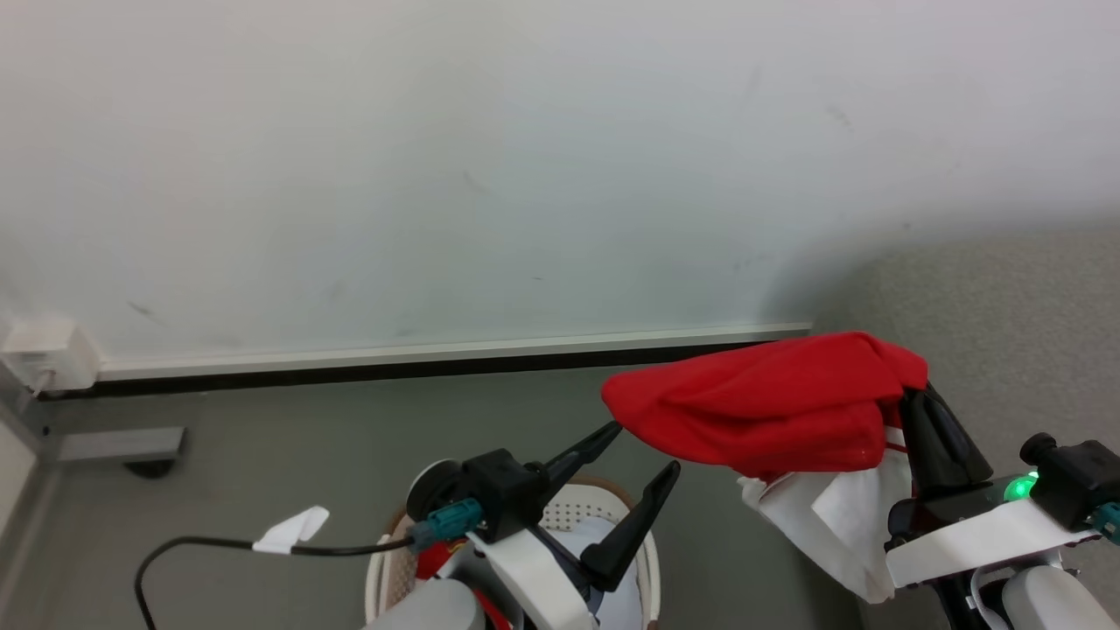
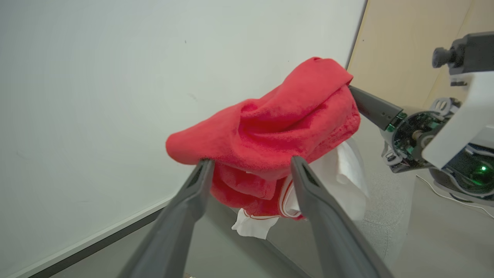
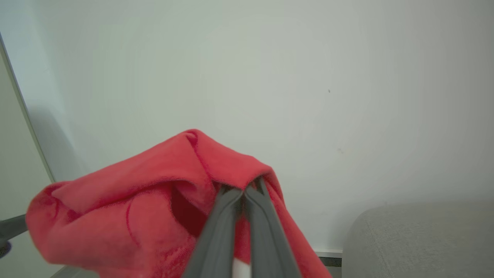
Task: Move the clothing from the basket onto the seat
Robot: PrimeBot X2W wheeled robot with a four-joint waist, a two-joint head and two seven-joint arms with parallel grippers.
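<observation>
With the left gripper (image 1: 645,448) fingers wide and empty, my right gripper (image 3: 243,191) alone holds the red garment (image 1: 770,407), fingers shut on one fold, aloft between basket (image 1: 612,499) and seat (image 3: 420,239); it could slip out.

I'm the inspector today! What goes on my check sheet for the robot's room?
Surface: grey floor; the basket stands on it under the left arm.
Job's things: red clothing hangs in the air, white part dangling, not yet on the grey seat; more red fabric shows in the basket.
Clutter: nothing seen.
Grippers: left gripper open, fingers at the clothing's edge; right gripper shut on the clothing.
Cables: black cable with a white tag, running to the left wrist.
Surroundings: white wall, baseboard, white box, wheeled grey base.
</observation>
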